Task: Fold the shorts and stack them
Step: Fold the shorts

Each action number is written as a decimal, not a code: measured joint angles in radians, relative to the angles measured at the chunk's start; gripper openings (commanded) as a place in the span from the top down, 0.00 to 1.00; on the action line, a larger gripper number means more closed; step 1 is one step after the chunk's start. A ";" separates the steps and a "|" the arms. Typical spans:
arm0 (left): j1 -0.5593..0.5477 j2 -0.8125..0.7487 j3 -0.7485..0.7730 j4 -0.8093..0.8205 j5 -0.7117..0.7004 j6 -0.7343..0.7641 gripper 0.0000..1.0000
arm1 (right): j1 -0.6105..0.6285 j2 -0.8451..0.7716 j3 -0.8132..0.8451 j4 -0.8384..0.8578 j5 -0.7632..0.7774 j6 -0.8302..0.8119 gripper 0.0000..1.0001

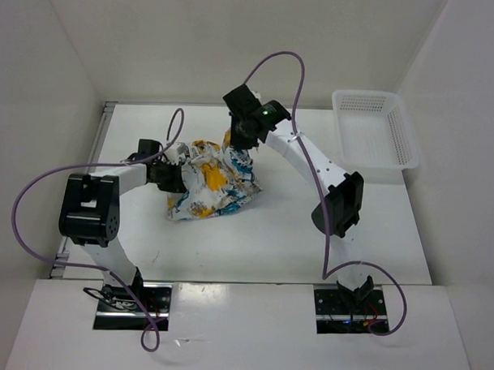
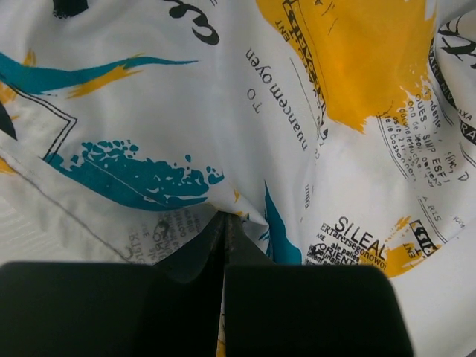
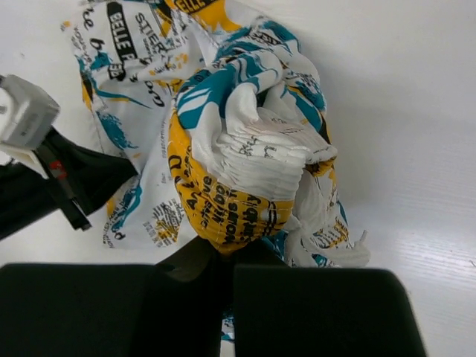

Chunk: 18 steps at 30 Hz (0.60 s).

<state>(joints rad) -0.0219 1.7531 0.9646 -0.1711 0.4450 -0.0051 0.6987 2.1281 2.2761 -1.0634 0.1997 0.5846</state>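
Both grippers pinch the shorts (image 1: 214, 184), a crumpled heap in the middle of the table (image 1: 294, 235). The left gripper (image 1: 173, 168) is closed on the heap's left edge. The right gripper (image 1: 242, 143) is closed on a bunched bit at the far right. The white cloth with yellow and blue splashes lies between them, so pulling apart would likely spread it.

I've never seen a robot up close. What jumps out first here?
A crumpled bundle of white shorts splashed with yellow and teal, in the middle of the table, catches the eye first. Two black-and-white arms meet over it, the left fingers and the right fingers each pinching the cloth. A white mesh basket sits at the far right corner.
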 measured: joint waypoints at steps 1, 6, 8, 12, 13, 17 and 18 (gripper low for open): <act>0.007 -0.003 0.000 -0.008 0.001 0.000 1.00 | 0.007 0.008 0.012 -0.004 0.000 0.002 1.00; 0.081 -0.048 0.023 -0.074 -0.006 0.000 1.00 | -0.015 -0.055 -0.137 0.023 -0.001 0.005 1.00; 0.114 -0.069 0.028 -0.080 -0.011 0.000 1.00 | -0.051 -0.126 -0.290 0.050 -0.009 0.002 1.00; 0.137 -0.094 0.027 -0.080 -0.024 0.000 1.00 | -0.148 -0.274 -0.557 0.085 -0.018 -0.009 1.00; 0.136 -0.095 0.025 -0.077 -0.024 0.000 1.00 | -0.170 -0.307 -0.603 0.090 -0.014 -0.014 1.00; 0.133 -0.072 0.021 -0.056 -0.021 0.000 1.00 | -0.214 -0.405 -0.730 0.112 0.005 -0.035 1.00; 0.131 -0.062 0.021 -0.048 -0.021 0.000 1.00 | -0.227 -0.420 -0.747 0.116 0.007 -0.041 1.00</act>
<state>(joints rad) 0.1089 1.6913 0.9855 -0.2195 0.4244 -0.0048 0.4721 1.7084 1.5288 -0.9470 0.2070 0.5438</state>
